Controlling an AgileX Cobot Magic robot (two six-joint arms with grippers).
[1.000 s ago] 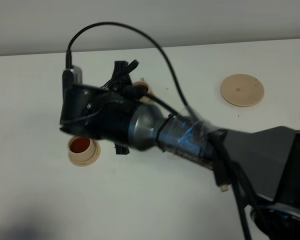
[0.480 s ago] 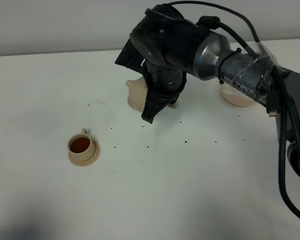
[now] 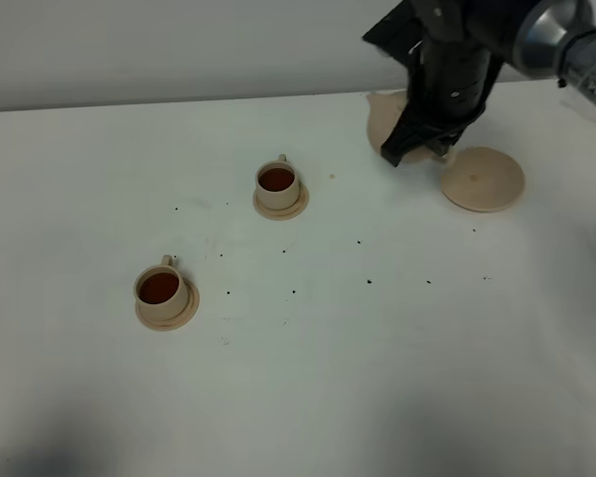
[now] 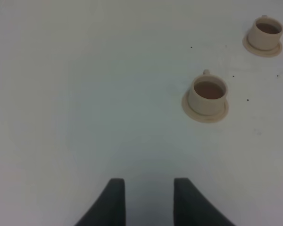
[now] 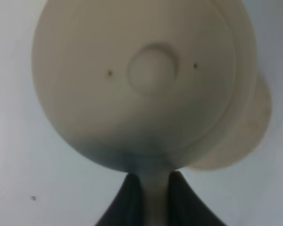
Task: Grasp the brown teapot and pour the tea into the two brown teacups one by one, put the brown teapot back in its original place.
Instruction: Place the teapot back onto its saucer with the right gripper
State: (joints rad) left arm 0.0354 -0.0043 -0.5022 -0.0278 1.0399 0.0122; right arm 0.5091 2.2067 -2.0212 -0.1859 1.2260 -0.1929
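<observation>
With both of the 2 small beige clay teacups (image 3: 277,186) seen filled with dark tea, the squat beige clay teapot (image 5: 141,80) is held by its handle in the closed right gripper (image 5: 150,188) just beside the flat round clay saucer (image 3: 482,179), where it remains to be set down.

The right arm reaches in from the upper right of the overhead view, its wrist angled downward. The right gripper (image 5: 149,186) points down — its two dark fingers (image 5: 127,200) pinched closed on a thin handle. The left gripper (image 4: 149,202) hangs apart, fingers parted — nothing between them.
</observation>
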